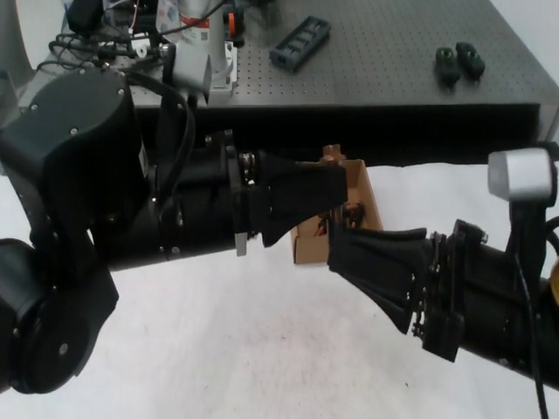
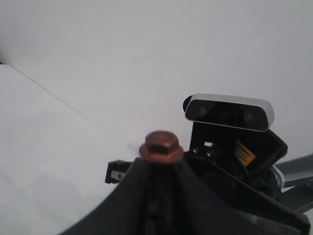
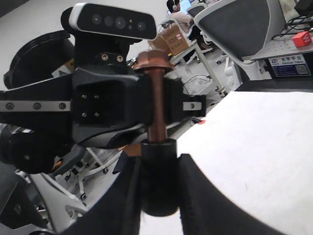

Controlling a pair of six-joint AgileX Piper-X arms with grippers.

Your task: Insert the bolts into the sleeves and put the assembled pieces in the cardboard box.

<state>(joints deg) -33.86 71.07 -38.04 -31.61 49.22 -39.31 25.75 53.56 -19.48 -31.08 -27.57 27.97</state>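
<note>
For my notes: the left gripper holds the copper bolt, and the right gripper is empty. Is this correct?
No. The left gripper holds the copper bolt, but the right gripper holds a black sleeve, as the right wrist view shows.

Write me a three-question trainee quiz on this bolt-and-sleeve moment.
1. True or false: the left end effector grips the copper bolt by its shank.
2. The right end effector holds: A) a black sleeve, B) a wrench, C) nothing.
3. Fill the blank: in the high view, near both end effectors' tips, stands a ____.
Key: 1 true; 2 A; 3 cardboard box.
</note>
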